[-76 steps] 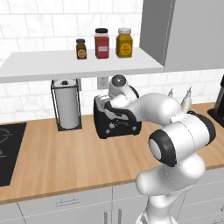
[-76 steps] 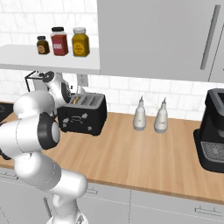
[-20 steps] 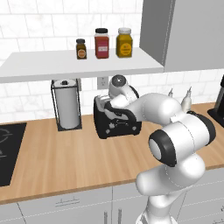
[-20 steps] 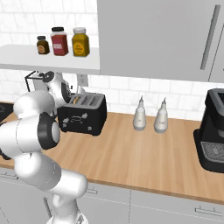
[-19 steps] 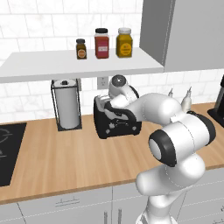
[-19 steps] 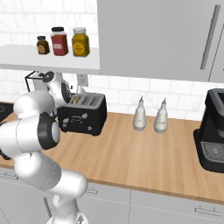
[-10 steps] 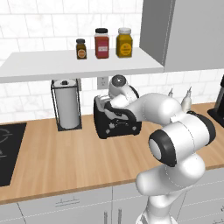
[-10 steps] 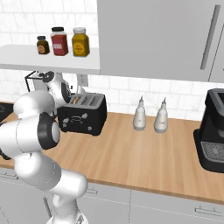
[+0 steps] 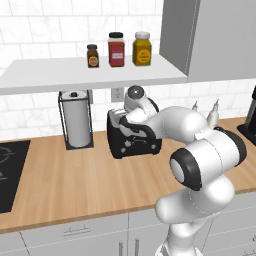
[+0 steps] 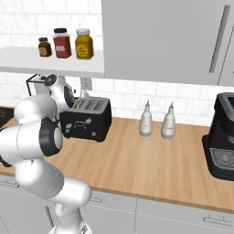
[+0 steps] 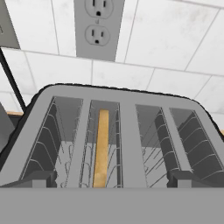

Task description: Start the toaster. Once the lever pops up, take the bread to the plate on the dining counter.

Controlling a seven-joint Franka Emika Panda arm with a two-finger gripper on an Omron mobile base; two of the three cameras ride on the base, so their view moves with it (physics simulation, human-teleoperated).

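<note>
The black toaster point(image 9: 134, 144) stands on the wood counter against the tiled wall, also seen at the toaster point(image 10: 87, 119). From above, the toaster point(image 11: 127, 144) shows several slots. The bread point(image 11: 101, 146), a thin tan slice, stands on edge in the second slot from the left, sunk inside. My gripper point(image 11: 111, 178) hovers just over the toaster's front edge, open, with the fingertips point(image 11: 40, 177) far apart and nothing between them. In the left base view my hand point(image 9: 125, 117) sits over the toaster's top. The plate and the dining counter are out of view.
A paper towel holder point(image 9: 76, 122) stands left of the toaster. A shelf point(image 9: 95, 72) with three spice jars hangs low above it. Two white bottles point(image 10: 157, 121) and a black coffee machine point(image 10: 224, 137) stand to the right. A wall outlet point(image 11: 97, 26) is behind.
</note>
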